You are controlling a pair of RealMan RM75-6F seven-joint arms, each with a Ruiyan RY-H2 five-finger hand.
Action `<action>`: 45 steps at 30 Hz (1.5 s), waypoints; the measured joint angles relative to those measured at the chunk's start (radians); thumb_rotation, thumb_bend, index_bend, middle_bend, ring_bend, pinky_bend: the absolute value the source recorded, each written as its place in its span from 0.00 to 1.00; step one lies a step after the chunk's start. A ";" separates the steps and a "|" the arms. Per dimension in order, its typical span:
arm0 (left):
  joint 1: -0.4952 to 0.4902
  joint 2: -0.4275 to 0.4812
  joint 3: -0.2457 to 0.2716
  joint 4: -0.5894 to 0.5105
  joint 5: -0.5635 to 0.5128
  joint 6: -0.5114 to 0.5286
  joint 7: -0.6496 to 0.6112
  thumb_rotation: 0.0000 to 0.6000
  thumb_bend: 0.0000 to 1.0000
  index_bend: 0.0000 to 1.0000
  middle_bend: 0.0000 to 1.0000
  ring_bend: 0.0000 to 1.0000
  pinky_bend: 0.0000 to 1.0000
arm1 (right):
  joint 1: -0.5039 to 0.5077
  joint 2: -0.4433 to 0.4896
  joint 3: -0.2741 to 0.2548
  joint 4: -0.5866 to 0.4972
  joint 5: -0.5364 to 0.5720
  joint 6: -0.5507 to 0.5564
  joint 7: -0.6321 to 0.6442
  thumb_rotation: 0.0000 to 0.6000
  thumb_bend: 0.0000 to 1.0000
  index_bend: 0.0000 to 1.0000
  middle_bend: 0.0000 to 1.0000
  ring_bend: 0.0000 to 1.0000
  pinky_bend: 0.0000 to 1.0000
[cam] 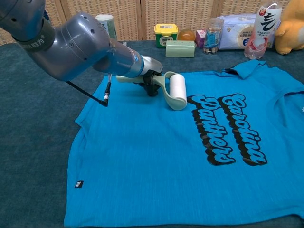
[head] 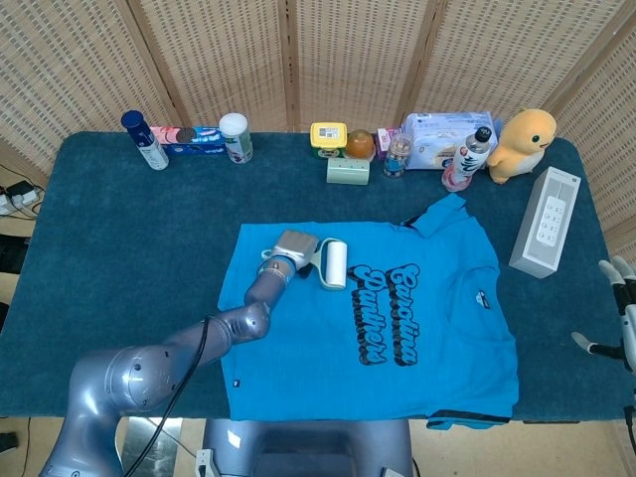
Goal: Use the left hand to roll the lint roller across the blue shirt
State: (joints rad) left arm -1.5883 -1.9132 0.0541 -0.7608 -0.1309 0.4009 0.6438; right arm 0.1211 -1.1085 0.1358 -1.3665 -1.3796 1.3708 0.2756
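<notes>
The left hand (cam: 148,76) grips the pale green handle of the roller (cam: 175,91), fingers wrapped round it. The white drum sticks out just past the hand, toward the shirt's middle, and rests on the shirt (cam: 156,161) near its upper edge — its far end touches or nearly touches the first dark letters of the print. In the head view the same hand (head: 291,252) and roller (head: 334,263) sit on the shirt (head: 298,368) left of the lettering.

The fingers are mostly hidden under the wrist cover, so exactly how they lie on the handle is hard to make out. The right hand (head: 618,318) is cut off by the head view's right edge — fingers apart, holding nothing, off the table (head: 119,229).
</notes>
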 measured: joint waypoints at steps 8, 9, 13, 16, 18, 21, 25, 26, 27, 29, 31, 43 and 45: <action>-0.054 -0.060 0.004 0.065 -0.095 -0.011 0.067 1.00 0.98 1.00 0.92 0.98 1.00 | -0.001 0.004 0.001 0.003 0.002 -0.004 0.011 1.00 0.00 0.04 0.00 0.00 0.00; -0.059 -0.066 0.002 0.074 -0.102 -0.013 0.074 1.00 0.98 1.00 0.92 0.98 1.00 | -0.001 0.004 0.001 0.004 0.002 -0.004 0.012 1.00 0.00 0.04 0.00 0.00 0.00; -0.075 -0.092 -0.022 0.111 -0.111 -0.018 0.087 1.00 0.98 1.00 0.92 0.98 1.00 | 0.000 0.004 0.001 0.007 0.003 -0.008 0.015 1.00 0.00 0.04 0.00 0.00 0.00; -0.081 -0.105 -0.041 0.128 -0.103 -0.021 0.096 1.00 0.98 1.00 0.92 0.98 1.00 | -0.001 0.005 0.001 0.009 0.003 -0.008 0.019 1.00 0.00 0.04 0.00 0.00 0.00; -0.084 -0.108 -0.044 0.129 -0.100 -0.017 0.109 1.00 0.98 1.00 0.92 0.98 1.00 | -0.001 0.005 0.001 0.009 0.002 -0.008 0.020 1.00 0.00 0.04 0.00 0.00 0.00; -0.088 -0.108 -0.043 0.122 -0.099 -0.003 0.133 1.00 0.98 1.00 0.92 0.98 1.00 | -0.001 0.006 0.000 0.007 0.000 -0.006 0.020 1.00 0.00 0.04 0.00 0.00 0.00; -0.089 -0.111 -0.027 0.110 -0.106 0.026 0.184 1.00 0.98 1.00 0.92 0.98 1.00 | -0.002 0.007 0.000 0.005 -0.003 -0.003 0.020 1.00 0.00 0.04 0.00 0.00 0.00; -0.089 -0.112 -0.022 0.106 -0.114 0.034 0.203 1.00 0.98 1.00 0.92 0.98 1.00 | -0.003 0.007 0.000 0.004 -0.003 -0.002 0.020 1.00 0.00 0.04 0.00 0.00 0.00; -0.089 -0.113 -0.018 0.103 -0.122 0.041 0.219 1.00 0.98 1.00 0.92 0.98 1.00 | -0.003 0.008 0.000 0.003 -0.004 -0.001 0.020 1.00 0.00 0.04 0.00 0.00 0.00; -0.088 -0.113 -0.012 0.097 -0.142 0.057 0.259 1.00 0.98 1.00 0.92 0.98 1.00 | -0.004 0.008 0.000 0.002 -0.005 0.001 0.019 1.00 0.00 0.04 0.00 0.00 0.00; -0.086 -0.112 -0.010 0.089 -0.160 0.072 0.292 1.00 0.98 1.00 0.92 0.98 1.00 | -0.004 0.008 0.000 0.002 -0.006 0.003 0.019 1.00 0.00 0.04 0.00 0.00 0.00; -0.025 -0.027 -0.031 -0.032 -0.215 0.167 0.433 1.00 0.98 1.00 0.92 0.98 1.00 | -0.005 0.010 -0.003 -0.005 -0.014 0.007 0.017 1.00 0.00 0.04 0.00 0.00 0.00; -0.010 -0.008 -0.034 -0.056 -0.215 0.179 0.445 1.00 0.98 1.00 0.92 0.98 1.00 | -0.005 0.010 -0.003 -0.008 -0.015 0.008 0.015 1.00 0.00 0.04 0.00 0.00 0.00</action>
State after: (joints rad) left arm -1.5982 -1.9211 0.0202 -0.8164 -0.3458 0.5798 1.0885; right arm 0.1162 -1.0984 0.1326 -1.3741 -1.3942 1.3786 0.2903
